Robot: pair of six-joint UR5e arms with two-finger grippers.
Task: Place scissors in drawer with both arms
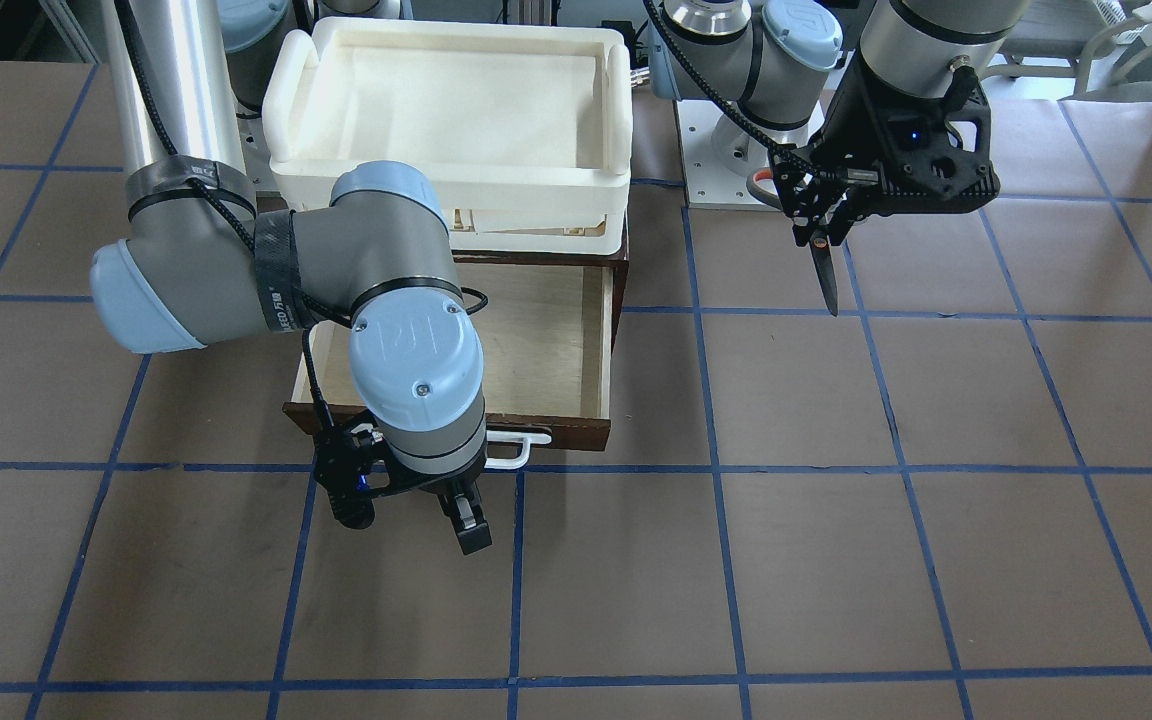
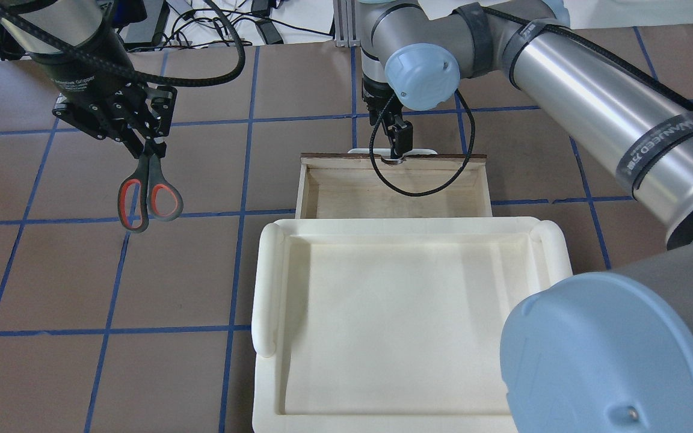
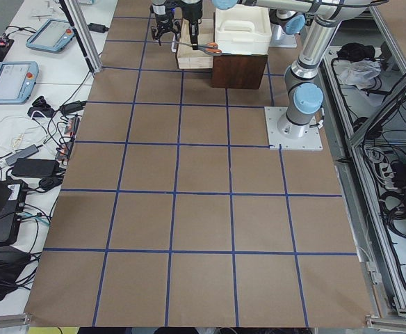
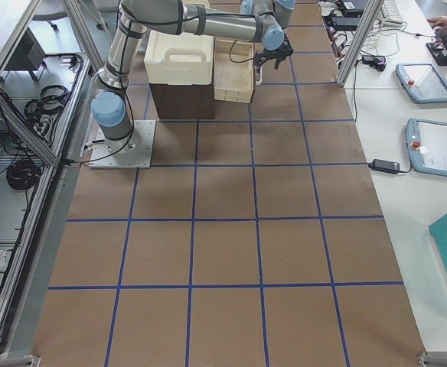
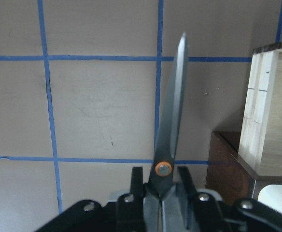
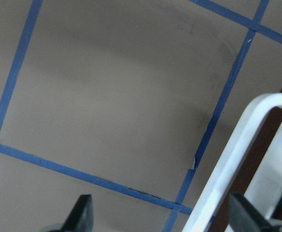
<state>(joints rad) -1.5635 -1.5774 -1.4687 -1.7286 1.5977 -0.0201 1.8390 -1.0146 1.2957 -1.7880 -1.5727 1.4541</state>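
My left gripper (image 1: 821, 215) is shut on the scissors (image 1: 824, 270) near their pivot and holds them above the table, left of the drawer. In the overhead view the gripper (image 2: 145, 147) has the grey, red-lined handles (image 2: 149, 195) hanging toward the robot. The left wrist view shows the dark blades (image 5: 172, 111) closed and pointing away. The drawer (image 1: 556, 340) is pulled open, and its pale interior (image 2: 382, 192) holds nothing. My right gripper (image 1: 414, 515) is open, just in front of the drawer's white bar handle (image 1: 521, 450). The handle (image 6: 228, 169) lies between its fingertips, close to one.
A white plastic tray (image 1: 446, 180) sits on top of the dark wood box (image 3: 238, 69), above the drawer. The right arm's elbow (image 1: 406, 340) and its cable hang over part of the drawer. Brown table with blue grid lines lies all around.
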